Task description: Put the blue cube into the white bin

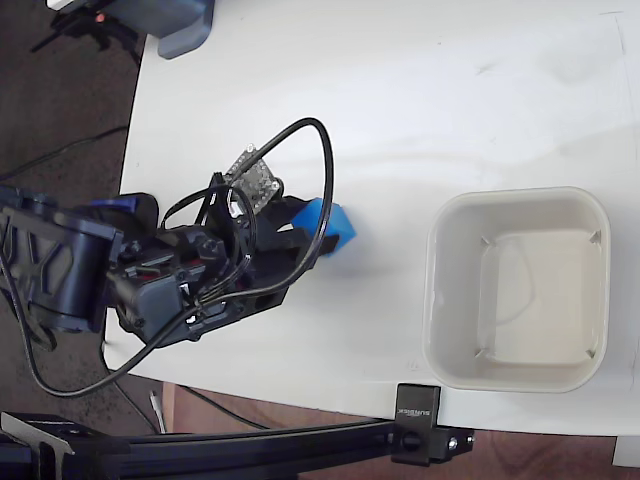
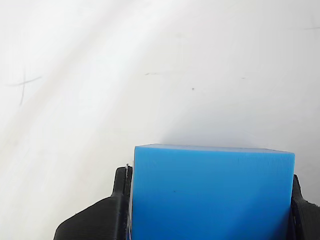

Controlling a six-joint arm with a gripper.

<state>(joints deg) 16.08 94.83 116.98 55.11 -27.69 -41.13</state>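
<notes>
The blue cube [image 1: 333, 226] sits left of the table's middle in the fixed view, at the tip of my black gripper [image 1: 318, 232], which reaches in from the left. In the wrist view the blue cube [image 2: 212, 192] fills the lower middle, pressed between the two black fingers [image 2: 119, 200], so the gripper is shut on it. Whether the cube rests on the table or hangs just above it cannot be told. The white bin [image 1: 445, 240] stands empty at the right, well apart from the cube.
A white table [image 1: 400, 100] carries everything; its left edge runs just behind the arm. A grey box [image 1: 185, 25] sits at the top left corner. A black clamp [image 1: 420, 425] grips the front edge below the bin. Black cables [image 1: 325, 160] loop over the gripper.
</notes>
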